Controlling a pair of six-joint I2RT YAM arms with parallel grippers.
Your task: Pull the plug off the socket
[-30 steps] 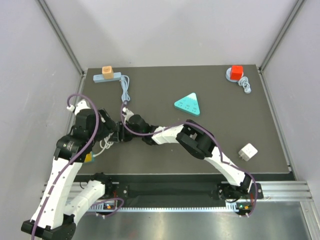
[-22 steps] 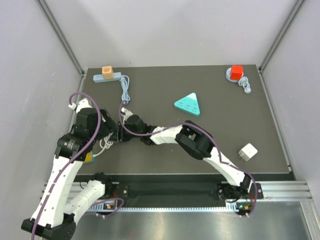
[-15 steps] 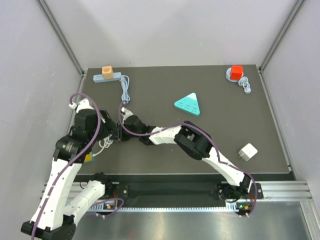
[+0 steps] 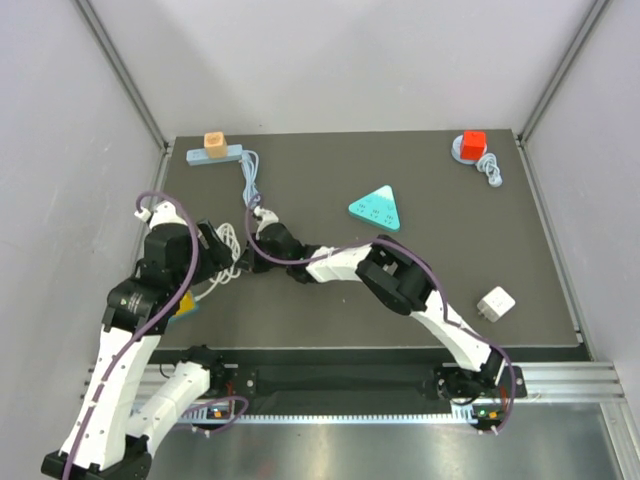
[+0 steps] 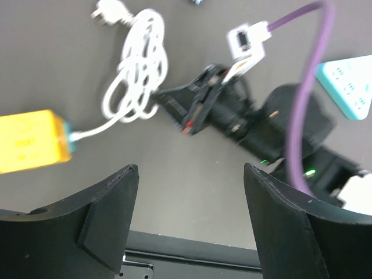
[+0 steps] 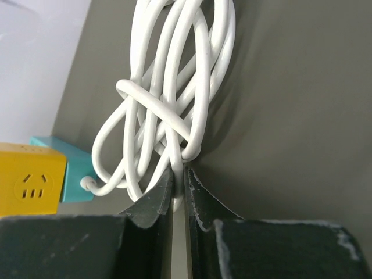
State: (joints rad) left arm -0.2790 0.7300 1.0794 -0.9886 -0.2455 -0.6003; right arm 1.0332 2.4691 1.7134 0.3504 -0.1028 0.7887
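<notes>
Right jaws: pressed together on one strand of the coiled white cable [image 6: 168,87], low over the left side of the desk [image 4: 450,240]. Left jaws: spread wide, holding nothing, hovering above the desk near the coil. The cable runs to the yellow socket block [image 5: 32,142] (teal at the cable end), which lies just beside the coil. The cable's white plug [image 5: 107,14] lies on the desk, apart from the block.

Glossy white plastic on the coiled cable [image 6: 200,70]; matt dark grey on the table [image 6: 290,116]; matt yellow plastic on the socket [image 5: 32,142]; scuffed black plastic on the right gripper [image 6: 179,180].
</notes>
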